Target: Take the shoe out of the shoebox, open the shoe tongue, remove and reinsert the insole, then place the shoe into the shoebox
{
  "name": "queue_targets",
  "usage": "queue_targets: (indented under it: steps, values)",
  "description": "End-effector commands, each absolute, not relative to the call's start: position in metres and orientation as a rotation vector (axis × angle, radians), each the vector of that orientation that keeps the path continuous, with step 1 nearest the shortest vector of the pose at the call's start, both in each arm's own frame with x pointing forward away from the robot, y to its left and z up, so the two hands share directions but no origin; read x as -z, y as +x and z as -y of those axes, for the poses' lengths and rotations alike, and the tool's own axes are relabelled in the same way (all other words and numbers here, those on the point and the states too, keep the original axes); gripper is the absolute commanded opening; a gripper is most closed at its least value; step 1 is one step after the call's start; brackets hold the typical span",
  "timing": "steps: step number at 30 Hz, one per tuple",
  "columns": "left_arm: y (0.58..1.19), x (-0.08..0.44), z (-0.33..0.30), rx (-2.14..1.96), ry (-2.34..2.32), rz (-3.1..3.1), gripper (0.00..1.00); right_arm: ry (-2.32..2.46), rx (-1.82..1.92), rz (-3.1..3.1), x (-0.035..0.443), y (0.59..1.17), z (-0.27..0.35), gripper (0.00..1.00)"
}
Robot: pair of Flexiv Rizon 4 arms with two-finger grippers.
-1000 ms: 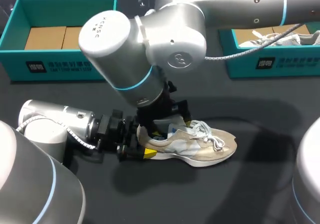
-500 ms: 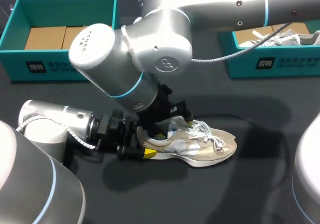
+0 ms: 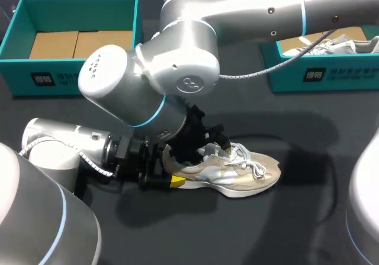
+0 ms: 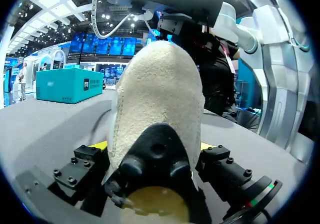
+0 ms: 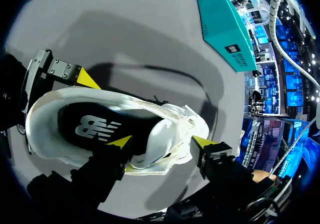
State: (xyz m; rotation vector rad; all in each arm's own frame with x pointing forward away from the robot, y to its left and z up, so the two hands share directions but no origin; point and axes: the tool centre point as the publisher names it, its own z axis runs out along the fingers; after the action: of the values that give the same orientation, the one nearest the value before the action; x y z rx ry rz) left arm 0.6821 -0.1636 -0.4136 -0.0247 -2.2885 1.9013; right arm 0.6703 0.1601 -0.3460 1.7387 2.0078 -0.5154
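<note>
The shoe point(image 3: 243, 173) lies on its sole on the worktop point(image 3: 308, 217), out of any box. Its long axis runs across the robot's front, heel toward the left arm and toe toward the right. The left gripper point(image 3: 167, 171) comes in low along that axis and has its fingers closed on the heel from both sides, pinning it. The right gripper point(image 5: 161, 143), on an arm reaching past the middle, hangs steeply over the shoe's mouth and is the one nearer the tongue point(image 5: 170, 131). Its fingers are spread wide, one tip down by the edge of the black insole point(image 5: 92, 126) and the other out beyond the tongue. The tongue sits in the gap without being visibly pinched (so I judge it holds nothing). A pull on the tongue would go toward the toe, where the bunched laces point(image 3: 253, 167) may resist. A shoebox point(image 3: 77, 78) stands well back at the left, and a second box point(image 3: 331, 75) at the right holds another shoe; neither is in the way.
</note>
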Motion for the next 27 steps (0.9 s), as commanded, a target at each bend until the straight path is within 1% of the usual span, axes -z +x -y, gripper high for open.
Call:
queue_targets:
  steps: [1,6,10,16,18,21,23,25,27]
  values:
    - [0.681,0.417,0.162,-1.904,-0.02,2.29,0.0,2.302,0.237,-1.182,0.346,0.668,-0.155,0.48]
    - [0.681,0.417,0.162,-1.904,-0.02,2.29,0.0,2.295,0.252,-1.182,0.338,0.67,-0.153,0.48]
    - [0.681,0.417,0.162,-1.904,-0.02,2.29,0.0,2.291,0.263,-1.189,0.332,0.669,-0.151,0.51]
    - [0.681,0.417,0.162,-1.904,-0.02,2.29,0.0,2.302,0.273,-1.202,0.326,0.666,-0.15,0.5]
    - [0.681,0.417,0.162,-1.904,-0.02,2.29,0.0,2.306,0.268,-1.221,0.327,0.665,-0.154,0.52]
    - [0.681,0.417,0.162,-1.904,-0.02,2.29,0.0,2.314,0.265,-1.24,0.331,0.665,-0.16,0.6]
    - [0.681,0.417,0.162,-1.904,-0.02,2.29,0.0,2.317,0.26,-1.249,0.333,0.664,-0.164,0.68]
    - [0.681,0.417,0.162,-1.904,-0.02,2.29,0.0,2.322,0.253,-1.255,0.334,0.664,-0.166,0.74]
    - [0.681,0.417,0.162,-1.904,-0.02,2.29,0.0,2.328,0.244,-1.246,0.334,0.664,-0.167,0.75]
